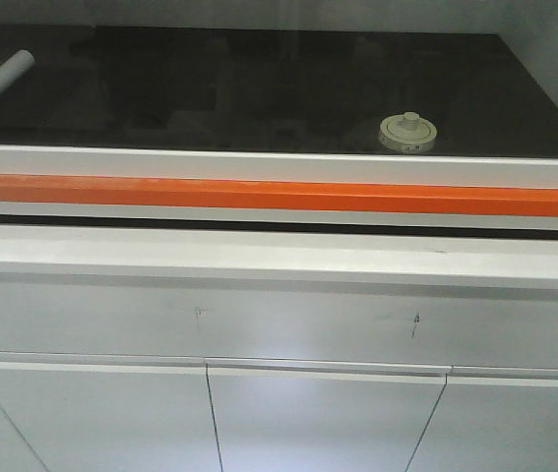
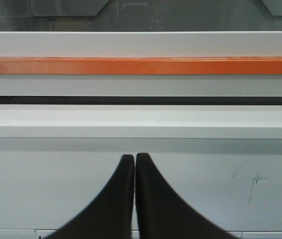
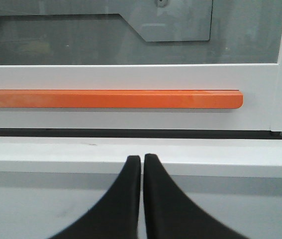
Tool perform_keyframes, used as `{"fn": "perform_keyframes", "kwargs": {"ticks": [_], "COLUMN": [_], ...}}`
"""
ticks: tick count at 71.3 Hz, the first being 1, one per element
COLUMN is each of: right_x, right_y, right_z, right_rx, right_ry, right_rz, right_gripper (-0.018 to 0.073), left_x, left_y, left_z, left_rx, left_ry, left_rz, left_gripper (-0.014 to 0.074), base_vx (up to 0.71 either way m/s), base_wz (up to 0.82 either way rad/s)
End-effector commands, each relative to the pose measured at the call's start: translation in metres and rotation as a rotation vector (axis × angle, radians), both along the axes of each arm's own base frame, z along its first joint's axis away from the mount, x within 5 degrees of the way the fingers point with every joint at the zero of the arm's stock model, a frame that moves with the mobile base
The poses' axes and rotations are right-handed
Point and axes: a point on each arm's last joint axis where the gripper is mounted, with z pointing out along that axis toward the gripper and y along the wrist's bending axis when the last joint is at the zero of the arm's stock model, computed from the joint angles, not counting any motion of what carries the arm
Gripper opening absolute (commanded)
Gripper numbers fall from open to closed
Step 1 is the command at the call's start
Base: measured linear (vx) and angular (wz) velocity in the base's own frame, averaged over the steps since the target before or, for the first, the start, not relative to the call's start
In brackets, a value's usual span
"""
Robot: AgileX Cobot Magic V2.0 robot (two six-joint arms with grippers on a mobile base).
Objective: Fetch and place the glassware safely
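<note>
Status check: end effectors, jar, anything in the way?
Left end effector shut, empty. Right end effector shut, empty. Lidded jar on black surface, untouched. Orange-barred frame stands between.

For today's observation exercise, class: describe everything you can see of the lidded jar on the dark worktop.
Only the top of the jar shows: a round cream-white lid, plastic-looking, with a short central knob and small dark markings on its front rim. It stands upright, lid on, on the dark worktop, right of centre and near the front edge. The white frame hides its lower body, so the glass cannot be judged. Nothing else touches it.
</note>
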Motion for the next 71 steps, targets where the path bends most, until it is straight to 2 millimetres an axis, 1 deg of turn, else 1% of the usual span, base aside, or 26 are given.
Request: {"fn": "perform_keyframes", "kwargs": {"ticks": [1, 71], "right_x": [-0.0005, -0.0005], "right_y": [-0.0006, -0.0006], "right_z": [0.0006, 0.0006], "right_rx": [-0.012, -0.012], "right_ry": [-0.067, -0.067], "right_rz": [-0.009, -0.009], "right_gripper": [-0.0003, -0.0003], "left_x": [0.0003, 0.0003], "left_y": [-0.0004, -0.0004], "left_z": [-0.0017, -0.0017], "left_rx": [-0.012, -0.012], "left_ry": [-0.057, -0.057], "left_rz": [-0.004, -0.004], "left_gripper": [-0.0007, -0.0007], "base_vx": [0.0, 0.0], "base_wz": [0.0, 0.0]}}
